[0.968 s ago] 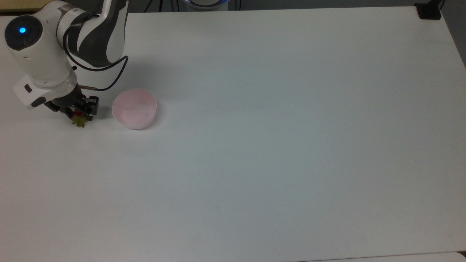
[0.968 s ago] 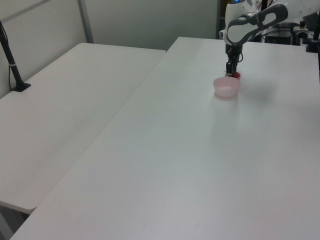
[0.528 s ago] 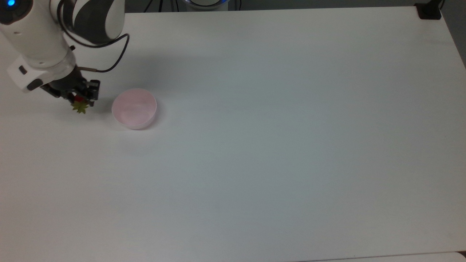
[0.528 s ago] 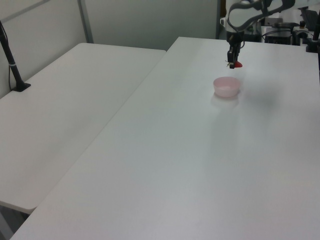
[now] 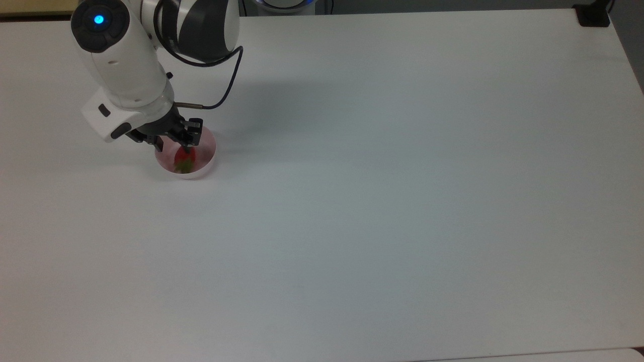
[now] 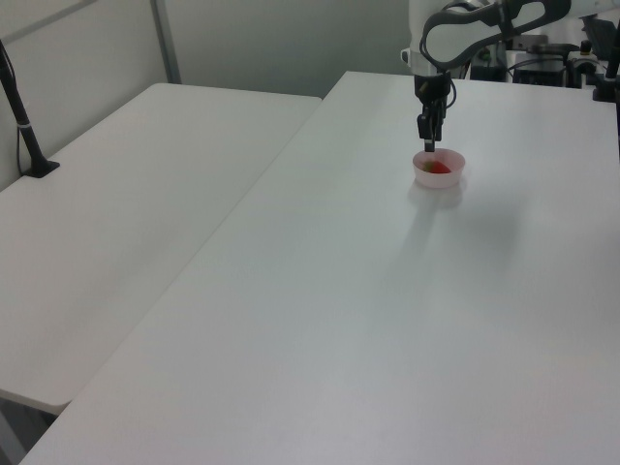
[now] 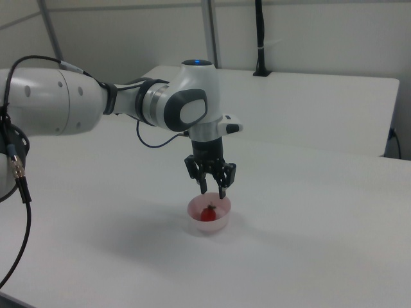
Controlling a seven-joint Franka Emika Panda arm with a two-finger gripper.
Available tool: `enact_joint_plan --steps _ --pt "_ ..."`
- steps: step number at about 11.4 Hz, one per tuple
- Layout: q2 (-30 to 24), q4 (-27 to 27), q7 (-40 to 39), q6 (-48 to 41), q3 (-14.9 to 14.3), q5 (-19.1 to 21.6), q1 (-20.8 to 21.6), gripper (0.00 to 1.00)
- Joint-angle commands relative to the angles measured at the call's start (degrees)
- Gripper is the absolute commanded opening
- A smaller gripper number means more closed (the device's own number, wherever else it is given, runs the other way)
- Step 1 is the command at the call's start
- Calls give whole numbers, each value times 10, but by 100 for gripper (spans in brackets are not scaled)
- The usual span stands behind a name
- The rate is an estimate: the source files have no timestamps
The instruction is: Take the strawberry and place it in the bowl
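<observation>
The red strawberry (image 5: 183, 160) (image 6: 439, 168) (image 7: 208, 213) with its green cap lies inside the pale pink bowl (image 5: 207, 163) (image 6: 439, 177) (image 7: 209, 225), apart from the fingers. My gripper (image 5: 173, 144) (image 6: 427, 136) (image 7: 213, 188) hangs just above the bowl's rim, open, with nothing between its fingers. In the right view the two dark fingers (image 7: 223, 179) stand spread above the fruit.
The bowl stands near the top view's upper left on a wide white table (image 5: 382, 191). A second white table (image 6: 126, 213) lies on the left view's left, with a black post (image 6: 24, 121) clamped at its edge. A black clamp (image 5: 592, 15) sits at the top view's upper right corner.
My gripper carried the strawberry from beside the bowl, lifted it, moved over the bowl and opened. The strawberry now lies in the bowl.
</observation>
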Motion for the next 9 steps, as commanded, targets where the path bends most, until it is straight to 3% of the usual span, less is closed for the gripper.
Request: enact_joint_plan --steps 1,3,7,9 --pt "-62 -12 10 -65 -4 -5 23 100" --pt "-111 -11 37 -110 -5 -7 63 100" --pt "-197 -11 175 -168 -12 -23 136 100" --pt "-227 -12 178 -218 -13 -33 152 100"
